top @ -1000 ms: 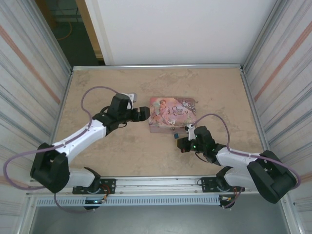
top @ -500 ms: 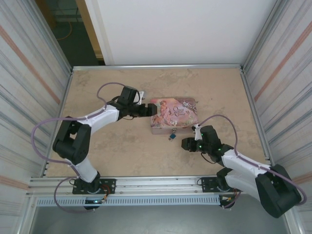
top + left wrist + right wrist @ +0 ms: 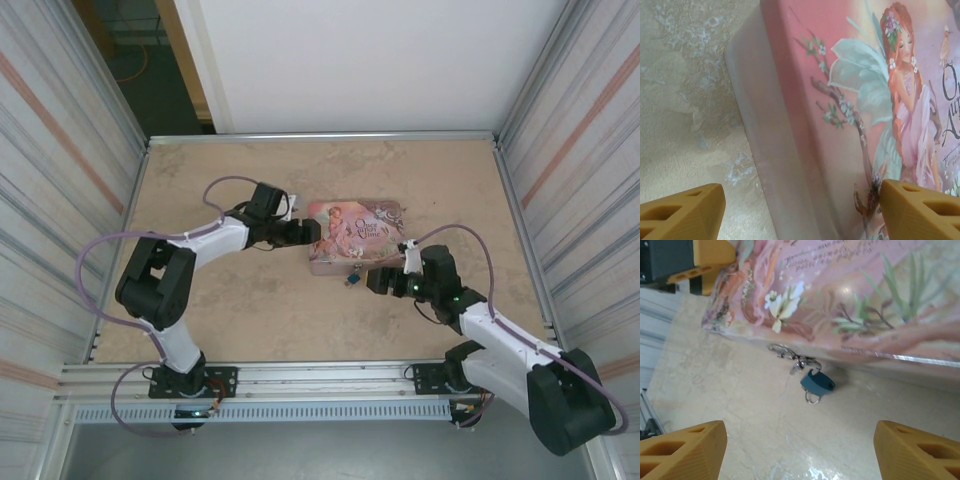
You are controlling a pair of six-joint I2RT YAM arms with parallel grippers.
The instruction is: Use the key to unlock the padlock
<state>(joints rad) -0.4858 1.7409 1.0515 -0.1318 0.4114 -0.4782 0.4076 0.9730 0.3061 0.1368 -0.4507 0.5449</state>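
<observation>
Jaws of the left gripper stand spread astride the pink tin's end, arm folded sharply. The right gripper, equally spread and reaching low, frames the blue padlock ahead at the tin's clasp, a mere speck from above.

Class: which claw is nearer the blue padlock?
Right. The right claw faces the padlock from close by; the left claw is farther, at the left end of the tin.
</observation>
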